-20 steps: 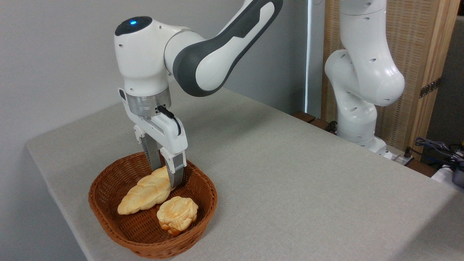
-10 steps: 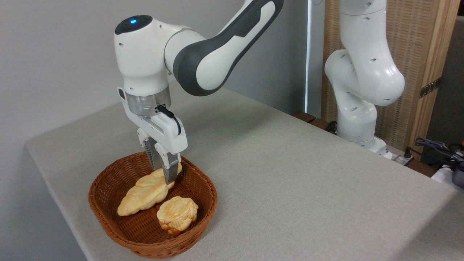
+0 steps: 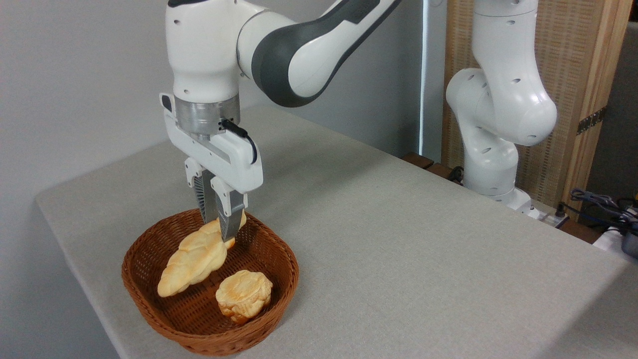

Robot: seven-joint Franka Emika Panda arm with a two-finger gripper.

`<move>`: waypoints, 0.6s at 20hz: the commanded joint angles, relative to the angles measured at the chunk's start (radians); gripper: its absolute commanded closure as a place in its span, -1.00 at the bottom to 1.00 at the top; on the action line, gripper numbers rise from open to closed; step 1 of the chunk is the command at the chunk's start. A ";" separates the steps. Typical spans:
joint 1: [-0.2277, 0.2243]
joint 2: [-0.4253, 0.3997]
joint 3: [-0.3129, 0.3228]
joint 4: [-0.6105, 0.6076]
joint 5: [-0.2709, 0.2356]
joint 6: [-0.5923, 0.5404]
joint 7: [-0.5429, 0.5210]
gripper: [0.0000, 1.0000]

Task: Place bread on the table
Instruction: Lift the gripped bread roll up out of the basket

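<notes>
Gripper (image 3: 223, 230) clamped on the upper right end of the bread (image 3: 195, 259), fingers (image 3: 229, 219) pointing almost straight down, 1 grey ribbed finger behind the loaf and 1 in front. Pinches the bread close to its tip, a small yellow nub poking out to the right of the front finger. Hangs just above the far inner wall of the basket (image 3: 149, 294).

Bread: tilted, high end in the grip, low end slanting down to the left inside the basket. Braided, golden-yellow, lumpy along its length. Low tip near the basket floor; touching it or just clear of it, cannot tell. Not on the table (image 3: 398, 239).

Bun (image 3: 244, 295): small, round, golden, on the basket floor to the right of the bread's low end, near it but apart.

Basket: brown wicker, oval, standing close to the table's near left edge.

Table: light grey, speckled, fabric-like, rounded corner at the far left, stretching away to the right and back.

Above the gripper: metal wrist ring, white hand housing with a black cable looped at its side, then the white and dark grey arm (image 3: 299, 55) rising up and to the right out of view. Arm base (image 3: 493, 129) standing at the table's far right edge, white, in front of a woven screen (image 3: 573, 75). Cables (image 3: 603, 204) lying at the right edge, past the table.
</notes>
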 commanded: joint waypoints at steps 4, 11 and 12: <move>-0.008 -0.162 0.048 -0.046 -0.017 -0.145 0.008 0.11; -0.014 -0.346 0.066 -0.198 -0.018 -0.313 0.008 0.04; -0.015 -0.360 0.066 -0.217 -0.018 -0.345 0.008 0.04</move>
